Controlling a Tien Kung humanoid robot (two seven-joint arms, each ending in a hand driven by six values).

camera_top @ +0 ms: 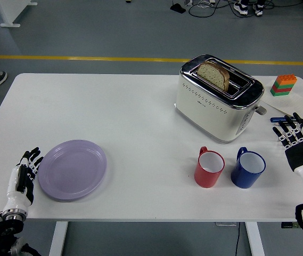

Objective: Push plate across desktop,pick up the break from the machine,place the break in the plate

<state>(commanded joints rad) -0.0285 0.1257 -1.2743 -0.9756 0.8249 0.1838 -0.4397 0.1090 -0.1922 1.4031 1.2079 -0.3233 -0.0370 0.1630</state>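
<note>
The task is at its first step, the push, and by my reading only just into it. The lilac plate lies flat on the white table, far to the left of the toaster and nearer the table's front edge than the toaster is. The left hand stands at the plate's left rim, fingers extended and close together, touching or all but touching it; which of the two cannot be told from this view. It grasps nothing. The plate still has about a quarter of the table's width to cross before it sits near the toaster. The bread is untouched, a single slice standing up out of the toaster's top slot, so picking it up and setting it on the plate both remain to be done. The right hand is held above the table's edge to the right of the toaster, fingers spread and empty. A red mug and a blue mug stand side by side in front of the toaster, in the region the plate would head towards, and a stack of coloured blocks sits to the toaster's right.
</note>
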